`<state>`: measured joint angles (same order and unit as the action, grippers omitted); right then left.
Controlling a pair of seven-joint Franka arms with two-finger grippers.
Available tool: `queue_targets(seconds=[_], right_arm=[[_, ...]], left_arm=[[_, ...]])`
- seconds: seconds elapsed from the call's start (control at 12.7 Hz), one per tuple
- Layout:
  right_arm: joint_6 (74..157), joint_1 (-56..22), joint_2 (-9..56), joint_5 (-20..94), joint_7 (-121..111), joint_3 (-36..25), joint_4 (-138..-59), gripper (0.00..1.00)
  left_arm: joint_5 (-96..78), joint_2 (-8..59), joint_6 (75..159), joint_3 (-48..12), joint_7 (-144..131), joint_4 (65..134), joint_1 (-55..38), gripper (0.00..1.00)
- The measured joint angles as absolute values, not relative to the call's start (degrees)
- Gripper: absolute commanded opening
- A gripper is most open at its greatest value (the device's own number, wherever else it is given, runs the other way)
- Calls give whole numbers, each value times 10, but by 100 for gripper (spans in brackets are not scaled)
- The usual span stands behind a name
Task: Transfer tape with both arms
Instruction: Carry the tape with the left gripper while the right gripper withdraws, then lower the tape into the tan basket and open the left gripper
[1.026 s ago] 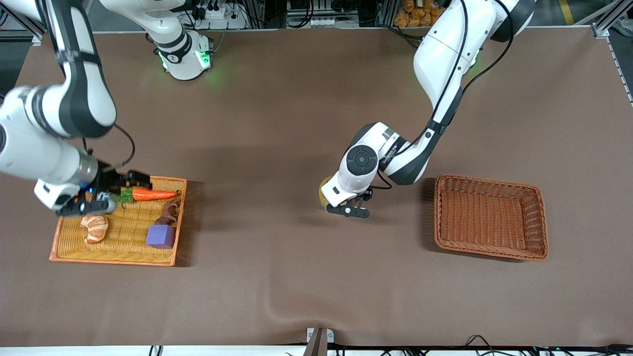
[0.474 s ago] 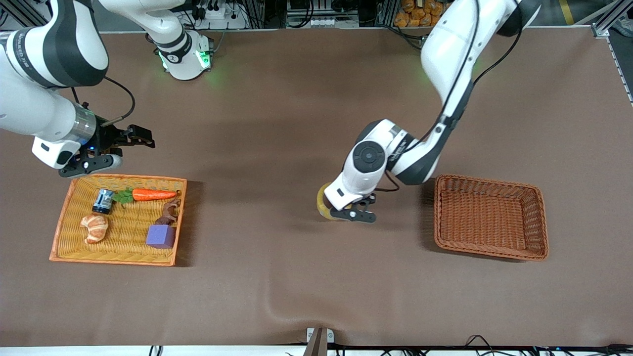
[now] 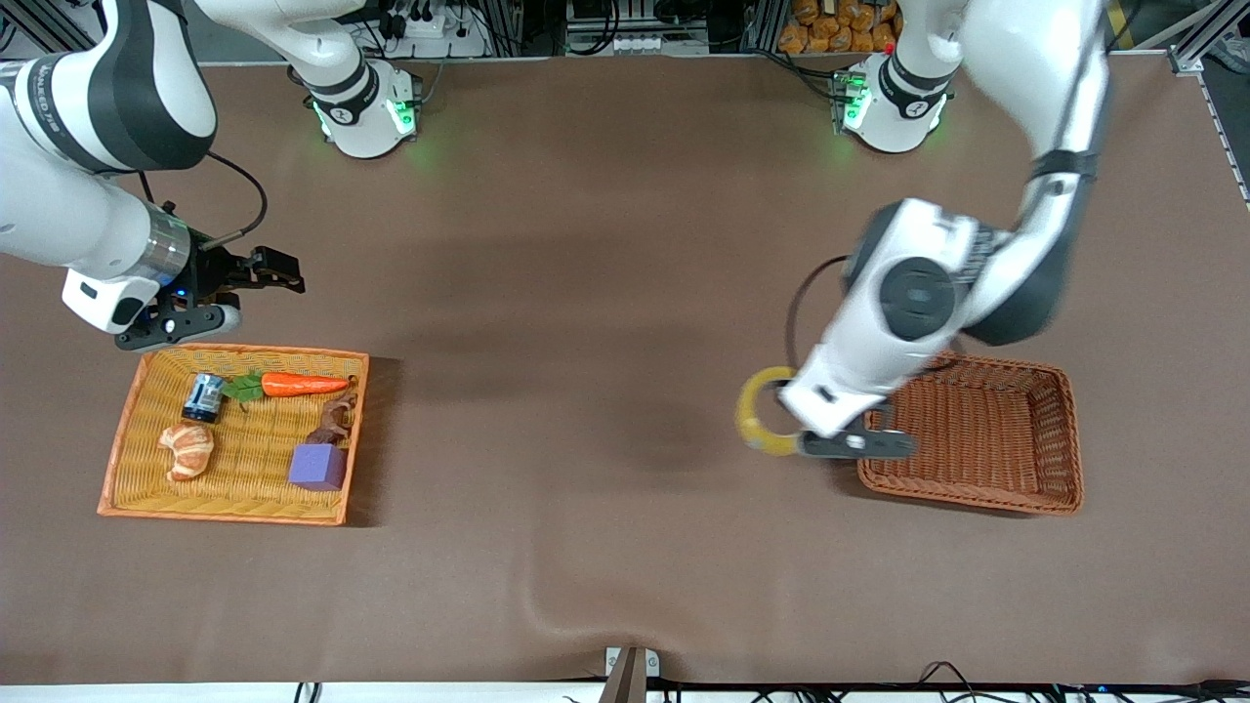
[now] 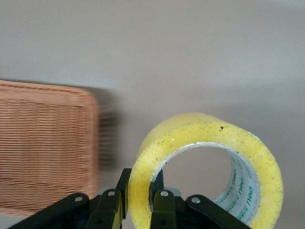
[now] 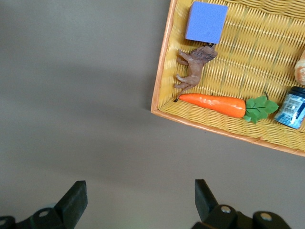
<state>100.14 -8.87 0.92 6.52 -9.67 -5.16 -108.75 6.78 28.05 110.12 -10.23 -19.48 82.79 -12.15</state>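
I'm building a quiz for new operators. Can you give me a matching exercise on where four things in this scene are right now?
Things:
1. tape
2. carrot
3. right gripper
4. brown basket

Places:
A. lying in the yellow tray
B. on the table toward the left arm's end
C. open, over the bare table beside the yellow tray
D. clamped in the left gripper

Pairs: 1-D, 2-A, 3-C, 4-B

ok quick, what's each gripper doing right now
Left gripper: shut on the tape roll, in the air beside the brown wicker basket.
Right gripper: open, holding nothing, beside the yellow tray.
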Motion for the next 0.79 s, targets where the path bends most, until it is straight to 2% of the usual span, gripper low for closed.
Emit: queue_targets(seconds=[0.32, 0.55, 0.79], right_arm=[[1003, -89, 9, 63, -97, -52, -1085, 100], [1005, -88, 9, 48, -97, -53, -1068, 100], [1001, -87, 9, 36, -97, -57, -1045, 100]], left_arm=[[68, 258, 1046, -104, -78, 838, -24, 0], [70, 267, 1051, -103, -46, 869, 38, 0], [83, 293, 1092, -103, -24, 885, 80, 0]])
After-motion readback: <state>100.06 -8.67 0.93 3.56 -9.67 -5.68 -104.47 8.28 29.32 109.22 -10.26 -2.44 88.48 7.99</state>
